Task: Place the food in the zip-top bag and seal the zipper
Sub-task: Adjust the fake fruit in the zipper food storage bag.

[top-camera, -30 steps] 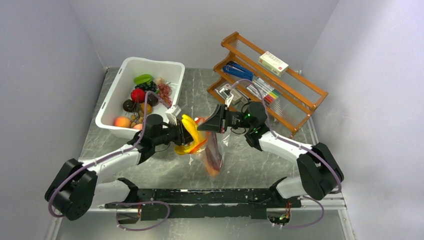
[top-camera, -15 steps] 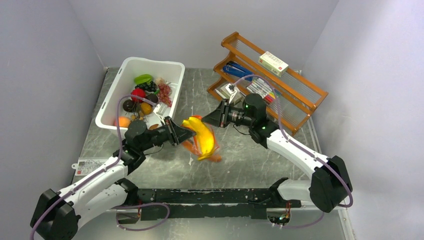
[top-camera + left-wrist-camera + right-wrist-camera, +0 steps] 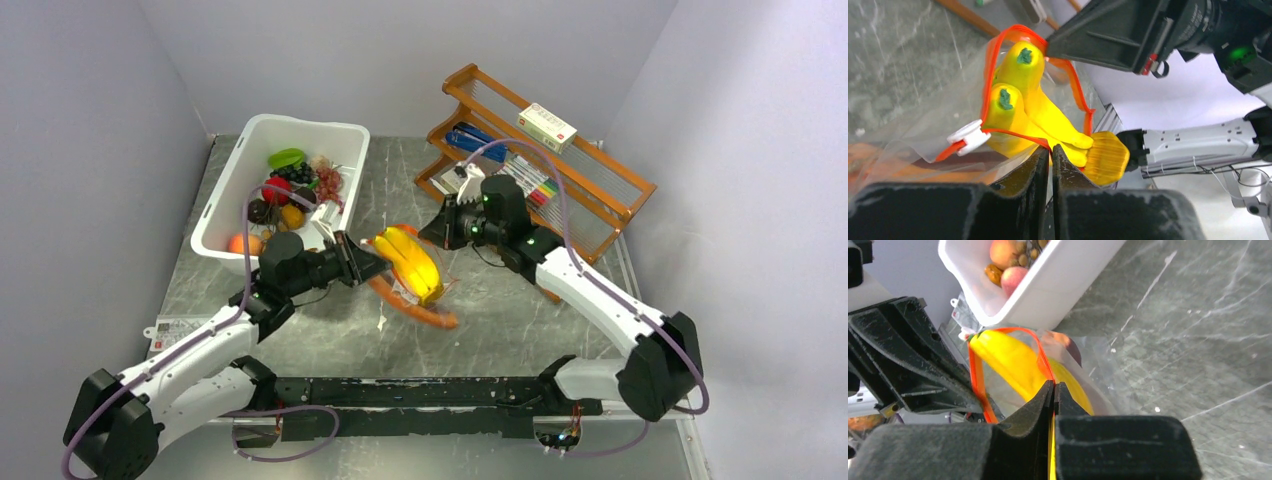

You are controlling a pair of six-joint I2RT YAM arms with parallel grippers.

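The clear zip-top bag hangs between my two grippers above the table. A yellow banana bunch sticks out of its open mouth, and a long orange item lies inside it. The orange-red zipper loops around the bananas, its white slider tab at one end. My left gripper is shut on the zipper strip on one side of the mouth. My right gripper is shut on the strip on the other side; the bananas show there too.
A white bin at the back left holds grapes, red and orange fruits and a green piece. A wooden rack with pens and a box stands at the back right. A label card lies at the table's left edge.
Both grippers have shifted with the bag: the left gripper rose, the right gripper rose toward the rack. The bag went from hanging down to lying slanted, bananas pointing up-left.
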